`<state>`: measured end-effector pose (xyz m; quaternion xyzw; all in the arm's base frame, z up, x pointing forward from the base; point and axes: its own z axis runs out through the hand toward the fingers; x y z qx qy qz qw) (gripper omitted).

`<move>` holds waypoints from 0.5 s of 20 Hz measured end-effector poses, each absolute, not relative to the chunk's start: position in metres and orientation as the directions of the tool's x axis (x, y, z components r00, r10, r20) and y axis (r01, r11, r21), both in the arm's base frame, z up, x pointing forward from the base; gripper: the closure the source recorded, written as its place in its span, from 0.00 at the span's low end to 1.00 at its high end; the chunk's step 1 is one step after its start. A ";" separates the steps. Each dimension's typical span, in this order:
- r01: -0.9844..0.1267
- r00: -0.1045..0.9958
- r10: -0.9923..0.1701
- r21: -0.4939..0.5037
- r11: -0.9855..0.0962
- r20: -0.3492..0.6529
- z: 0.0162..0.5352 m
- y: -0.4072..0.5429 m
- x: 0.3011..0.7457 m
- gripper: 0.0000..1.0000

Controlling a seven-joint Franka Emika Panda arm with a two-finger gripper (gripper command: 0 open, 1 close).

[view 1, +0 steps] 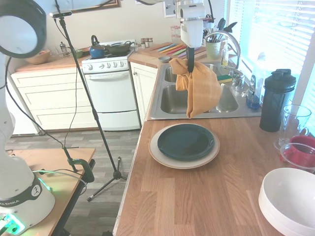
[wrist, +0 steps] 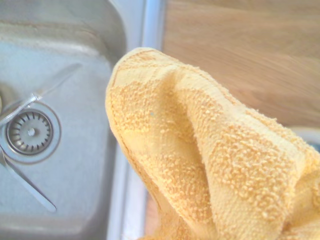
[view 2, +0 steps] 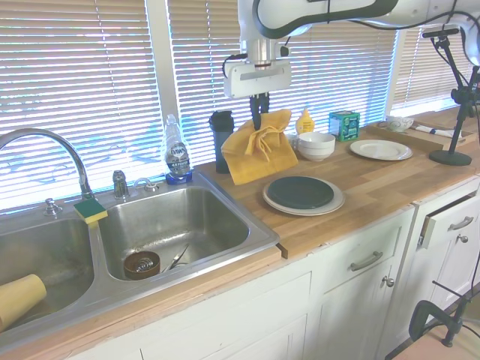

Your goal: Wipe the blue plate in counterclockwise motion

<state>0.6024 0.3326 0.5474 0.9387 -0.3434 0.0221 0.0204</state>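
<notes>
While your fingers [view 1: 190, 64] pinch the yellow towel [view 1: 198, 87] and hold it in the air near the sink [view 1: 170, 101] edge, the blue plate [view 1: 185, 141] lies below them on the cream plate [view 1: 162, 154], on the desk [view 1: 197, 196], untouched.

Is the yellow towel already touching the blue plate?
No, the yellow towel hangs from the gripper above the sink edge, apart from the blue plate.

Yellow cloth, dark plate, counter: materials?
Yellow cloth held by the gripper: looks like terry cotton; looped nubby pile, limp drape. Dark teal-blue round plate: probably glazed ceramic; glossy sheen, though melamine can't be ruled out. Countertop: wood butcher block; visible planks and grain.
</notes>
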 end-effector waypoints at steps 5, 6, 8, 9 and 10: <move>-0.662 0.750 -0.661 0.034 -0.749 0.032 0.521 0.336 0.637 1.00; -0.668 0.744 -0.667 0.034 -0.744 0.028 0.517 0.334 0.644 1.00; -0.681 0.732 -0.681 0.034 -0.731 0.024 0.510 0.329 0.656 1.00; -0.688 0.725 -0.688 0.037 -0.724 0.023 0.506 0.326 0.662 1.00; -0.695 0.719 -0.695 0.041 -0.718 0.021 0.500 0.323 0.667 1.00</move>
